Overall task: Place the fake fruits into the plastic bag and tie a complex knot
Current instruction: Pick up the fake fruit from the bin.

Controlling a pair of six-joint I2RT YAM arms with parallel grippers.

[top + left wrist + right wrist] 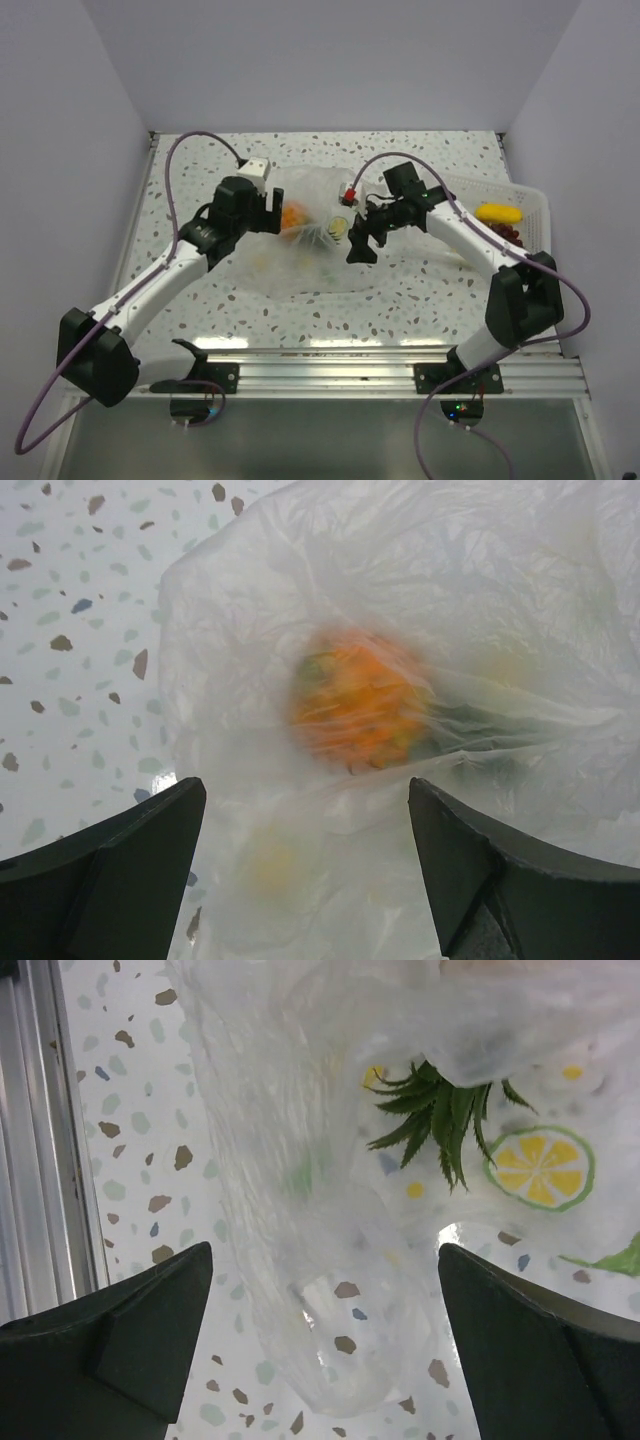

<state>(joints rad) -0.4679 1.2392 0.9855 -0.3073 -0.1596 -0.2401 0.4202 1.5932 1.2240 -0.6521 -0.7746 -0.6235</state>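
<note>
top view: the plastic bag (300,262) lies crumpled on the speckled table (420,290), between the two arms. left gripper (305,870): jaws spread, hovering over the bag's left part, where an orange fruit (360,695) shows through the film. right gripper (325,1350): jaws likewise spread, over the bag's right edge, pinching nothing. a yellow fruit (498,212) and a dark reddish fruit (511,234) lie in the white tray (535,195) at the right.

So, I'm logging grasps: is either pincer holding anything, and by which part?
Nothing is held: the left pincer and right pincer both stand open over the plastic bag.
</note>
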